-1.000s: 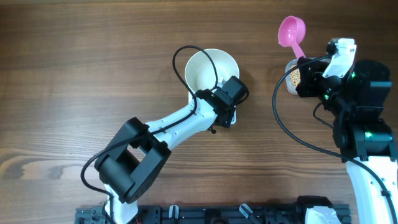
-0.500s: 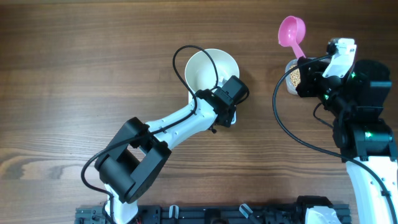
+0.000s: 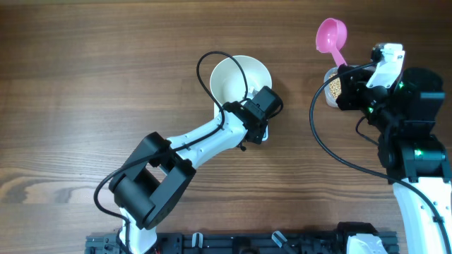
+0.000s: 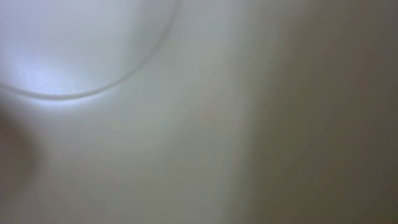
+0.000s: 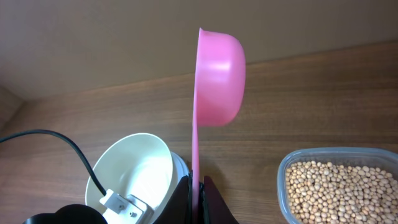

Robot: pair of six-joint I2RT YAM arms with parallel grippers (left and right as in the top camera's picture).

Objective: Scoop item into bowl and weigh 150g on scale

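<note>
The white bowl (image 3: pixel 236 76) stands at the table's middle, and from the right wrist view its empty inside (image 5: pixel 134 165) rests on the white scale (image 5: pixel 181 167), of which only an edge shows. My left gripper (image 3: pixel 253 106) sits at the front of the scale, just in front of the bowl, shut, fingers hidden. The left wrist view holds only blurred white bowl wall (image 4: pixel 124 124). My right gripper (image 5: pixel 198 183) is shut on the handle of a pink scoop (image 5: pixel 217 74), its cup (image 3: pixel 330 34) raised and tipped sideways. The beans (image 5: pixel 339 186) fill a clear tub.
The clear tub (image 3: pixel 333 86) stands right under my right gripper (image 3: pixel 346 74), to the right of the bowl. A black cable (image 3: pixel 212 60) loops over the bowl. Bare wooden table lies to the left and along the back.
</note>
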